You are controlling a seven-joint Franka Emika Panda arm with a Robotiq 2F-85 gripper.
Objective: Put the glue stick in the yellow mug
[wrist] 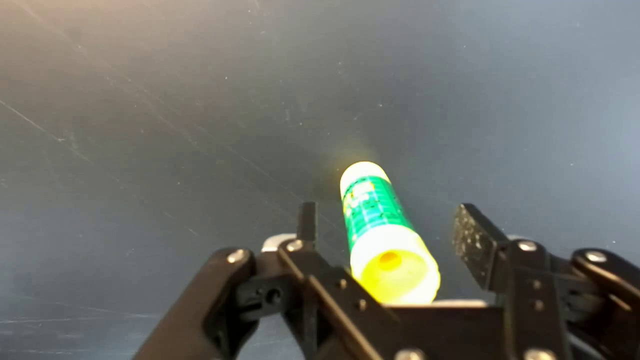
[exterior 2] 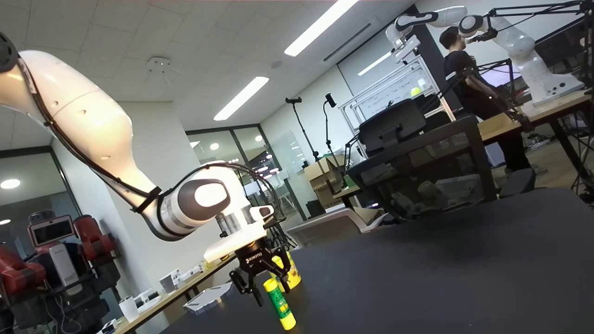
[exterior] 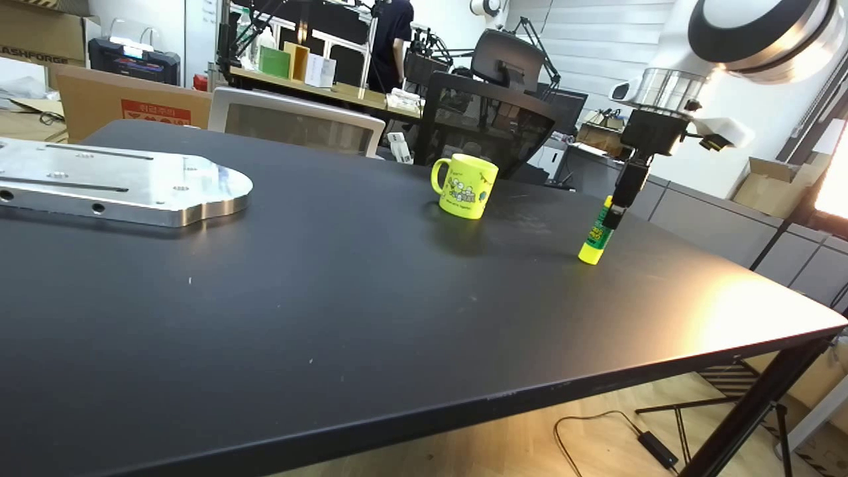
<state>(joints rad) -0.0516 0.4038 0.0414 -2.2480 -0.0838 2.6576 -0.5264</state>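
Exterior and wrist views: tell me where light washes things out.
In an exterior view, warm glare bleaches the tabletop toward the corner at the picture's right; in an exterior view, the ceiling lights burn out to white; in the wrist view, the glue stick has overexposed ends, pale yellow to white, and a faint yellow glow beyond its far end.

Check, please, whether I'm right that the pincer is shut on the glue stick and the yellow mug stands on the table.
The pincer is open, not shut: the wrist view shows gaps either side of the glue stick. The yellow mug stands on the table.
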